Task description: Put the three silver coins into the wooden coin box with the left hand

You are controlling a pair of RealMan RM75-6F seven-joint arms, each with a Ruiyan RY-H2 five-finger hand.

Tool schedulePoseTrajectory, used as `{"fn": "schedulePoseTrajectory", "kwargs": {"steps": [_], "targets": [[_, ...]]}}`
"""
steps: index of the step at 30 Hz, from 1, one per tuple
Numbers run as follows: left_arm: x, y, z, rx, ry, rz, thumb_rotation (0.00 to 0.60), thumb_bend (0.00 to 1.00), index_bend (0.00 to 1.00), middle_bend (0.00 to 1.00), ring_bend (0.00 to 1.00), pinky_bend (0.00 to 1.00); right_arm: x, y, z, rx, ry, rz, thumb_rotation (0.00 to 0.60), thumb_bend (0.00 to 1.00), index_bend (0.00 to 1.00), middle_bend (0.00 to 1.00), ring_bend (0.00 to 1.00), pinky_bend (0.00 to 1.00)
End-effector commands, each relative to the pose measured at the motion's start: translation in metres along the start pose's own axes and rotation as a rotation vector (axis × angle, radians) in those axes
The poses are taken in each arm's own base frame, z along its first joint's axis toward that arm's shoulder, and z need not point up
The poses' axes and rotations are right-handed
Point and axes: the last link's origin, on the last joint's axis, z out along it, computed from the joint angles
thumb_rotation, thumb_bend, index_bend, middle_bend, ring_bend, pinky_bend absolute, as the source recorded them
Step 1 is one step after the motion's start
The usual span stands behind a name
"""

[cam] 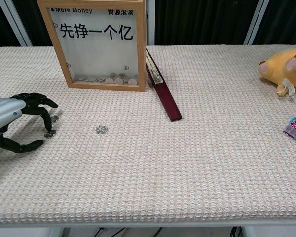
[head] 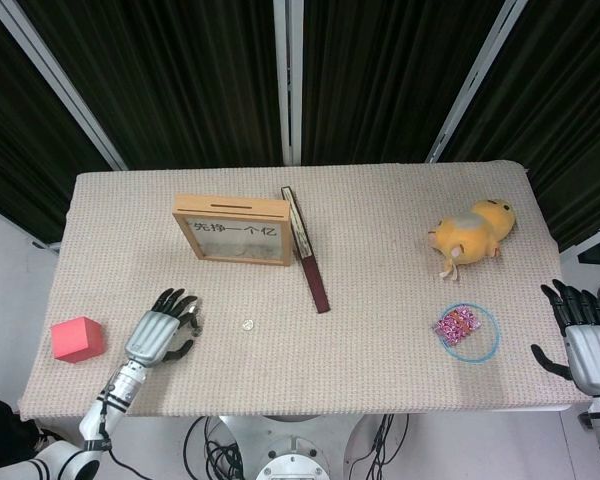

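Table (cam: 197, 163), coin (cam: 50, 133) half under fingertips (cam: 48, 129)

Beige woven cloth covers the counter (head: 380, 210). The coin box (cam: 96, 44) has a pale wood frame with black lettering. Silver coins (cam: 101, 129) lie near left. A red cube (head: 77, 338) sits far left, a yellow-orange plush (head: 473, 230) right, a dark maroon case (cam: 163, 94) centre.

My table (head: 380, 220): coin box (head: 234, 230) centre-left; coins (cam: 101, 129) before it; plush (head: 472, 232), red cube (head: 77, 338) flanking.
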Motion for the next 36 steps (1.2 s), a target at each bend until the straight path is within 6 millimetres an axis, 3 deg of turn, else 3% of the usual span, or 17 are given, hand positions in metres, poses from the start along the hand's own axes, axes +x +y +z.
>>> {"fn": "schedulePoseTrajectory", "kwargs": {"steps": [1,36], "targets": [[-0.0002,0.0002,0.0001,-0.002,-0.001,-0.002,0.6,0.26,0.44,0.13,0.0,0.0,0.0001,0.0001,-0.0002,-0.001,-0.001,-0.001,0.6,0.21,0.0,0.0,0.0,0.0],[-0.004,0.0067,0.0072,-0.034,-0.02,-0.002,0.6,0.26,0.43,0.13,0.0,0.0,-0.0008,0.0009,-0.0001,-0.003,-0.004,0.0,0.6,0.21,0.0,0.0,0.0,0.0]]}}
